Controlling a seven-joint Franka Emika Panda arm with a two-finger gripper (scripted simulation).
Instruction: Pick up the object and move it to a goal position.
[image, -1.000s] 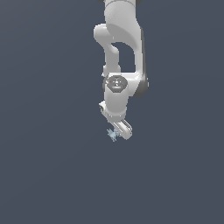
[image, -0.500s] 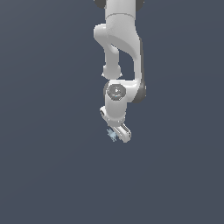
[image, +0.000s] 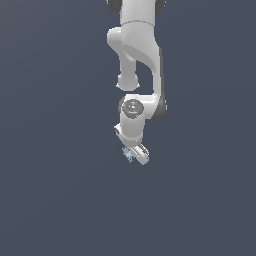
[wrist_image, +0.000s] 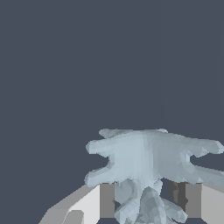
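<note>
The object (wrist_image: 146, 159), a pale blue-grey shape with spiky arms, fills the wrist view between my two fingers. One finger pad (wrist_image: 106, 200) and the other pad (wrist_image: 186, 200) stand apart on either side of its lower part. In the exterior view the white arm hangs down and the gripper (image: 134, 154) is at the tiny object (image: 128, 154), which sticks out toward the exterior view's left of the hand. The gripper is still open around it.
Only a plain dark blue-grey ground (image: 60, 190) surrounds the arm in both views. No other objects, containers or edges show.
The arm's lower links and hand have shifted slightly toward the bottom of the exterior view, and the wrist has turned, with the object still in place, not yet held.
</note>
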